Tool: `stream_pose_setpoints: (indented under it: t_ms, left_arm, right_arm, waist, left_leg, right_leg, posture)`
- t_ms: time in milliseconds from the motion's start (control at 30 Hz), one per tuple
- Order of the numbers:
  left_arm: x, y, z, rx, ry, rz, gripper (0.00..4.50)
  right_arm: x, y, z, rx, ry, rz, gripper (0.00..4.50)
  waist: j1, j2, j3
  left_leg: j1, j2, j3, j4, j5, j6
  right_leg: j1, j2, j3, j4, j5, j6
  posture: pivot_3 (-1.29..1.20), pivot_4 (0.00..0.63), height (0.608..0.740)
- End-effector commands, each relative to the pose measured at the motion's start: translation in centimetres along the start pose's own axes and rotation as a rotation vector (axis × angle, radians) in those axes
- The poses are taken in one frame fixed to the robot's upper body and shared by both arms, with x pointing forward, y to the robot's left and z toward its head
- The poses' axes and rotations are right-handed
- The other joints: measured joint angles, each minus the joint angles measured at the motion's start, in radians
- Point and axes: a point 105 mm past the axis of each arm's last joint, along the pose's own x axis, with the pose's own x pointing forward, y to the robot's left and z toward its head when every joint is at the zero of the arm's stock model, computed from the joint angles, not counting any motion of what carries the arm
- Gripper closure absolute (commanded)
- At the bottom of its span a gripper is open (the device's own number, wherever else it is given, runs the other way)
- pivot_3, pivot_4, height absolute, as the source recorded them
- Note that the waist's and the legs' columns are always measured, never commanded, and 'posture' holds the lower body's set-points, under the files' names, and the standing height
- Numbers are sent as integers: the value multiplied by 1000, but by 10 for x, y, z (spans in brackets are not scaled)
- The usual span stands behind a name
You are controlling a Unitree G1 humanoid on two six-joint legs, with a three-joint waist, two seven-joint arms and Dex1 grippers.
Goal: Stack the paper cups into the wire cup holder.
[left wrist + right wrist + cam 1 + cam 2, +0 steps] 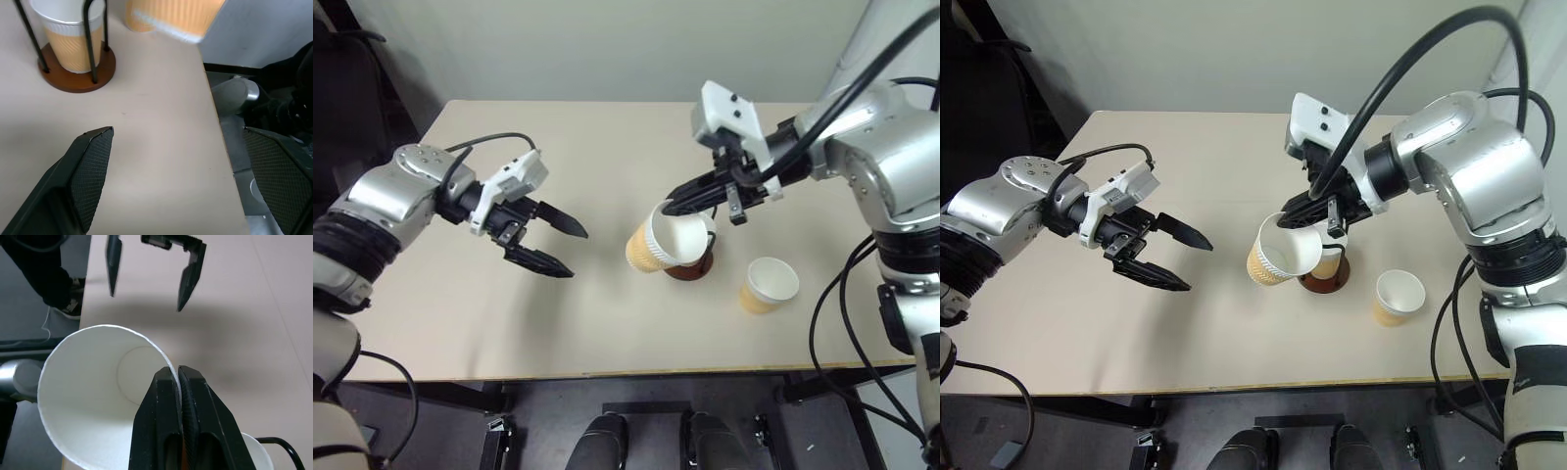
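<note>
The right hand (178,382) pinches a paper cup (668,238) by its rim, one finger inside, the cup tilted just above the holder (690,266), which holds one cup already. Light and thin-walled, it would crush under a hard squeeze. The left hand (558,245) hangs released, well aside.

Beige table (607,323) against pale wall (607,49), dark floor (431,431) below.

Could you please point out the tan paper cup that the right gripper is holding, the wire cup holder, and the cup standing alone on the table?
Held tan paper cup (661,250): left eye view, outer wall.
Wire cup holder (63,81): left wrist view, reddish-brown disc base.
Lone tan paper cup (770,284): left eye view, white inside.
</note>
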Motion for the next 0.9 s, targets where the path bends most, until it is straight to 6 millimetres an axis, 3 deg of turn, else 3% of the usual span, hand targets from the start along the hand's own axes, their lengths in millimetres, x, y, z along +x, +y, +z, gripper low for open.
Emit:
stream_pose_setpoints:
  t_ms: [33, 233, 400, 667, 900]
  left_arm:
    - [-18, 3, 22, 76, -44, 51, 0]
    - [-19, 2, 22, 80, -51, 57, 0]
    - [-21, 2, 24, 90, -56, 65, 0]
    - [-19, 2, 25, 89, -63, 57, 0]
    - [-19, 1, 25, 86, -63, 51, 0]
  right_arm:
    - [-21, -5, 9, -33, -20, -56, 4428]
    - [-47, -28, 13, -23, -19, -142, 4428]
    - [-56, -49, 12, -22, -14, -207, 4428]
    - [-50, -77, -27, 21, 92, -256, 4428]
    - [-47, -86, -47, 27, 163, -253, 4428]
  waist:
    - [0, 0, 0]
    - [0, 0, 0]
    - [0, 0, 0]
    - [1, 0, 0]
    - [0, 0, 0]
  left_leg:
    - [0, 0, 0, 0, 0, 0]
    - [0, 0, 0, 0, 0, 1]
    - [0, 0, 0, -2, 0, 1]
    - [0, 0, 0, -2, 1, 1]
    - [0, 0, 0, -2, 1, 1]
  right_leg:
    - [0, 0, 0, 0, 0, 0]
    - [0, 0, 0, 0, 0, 0]
    - [-1, 0, 0, 0, 0, 0]
    - [-1, 0, 0, 0, 0, 0]
    - [-1, -1, -1, 0, 0, 1]
  posture:
    - [0, 150, 740]
    - [0, 150, 740]
    - [0, 150, 740]
    - [0, 150, 740]
    - [0, 150, 740]
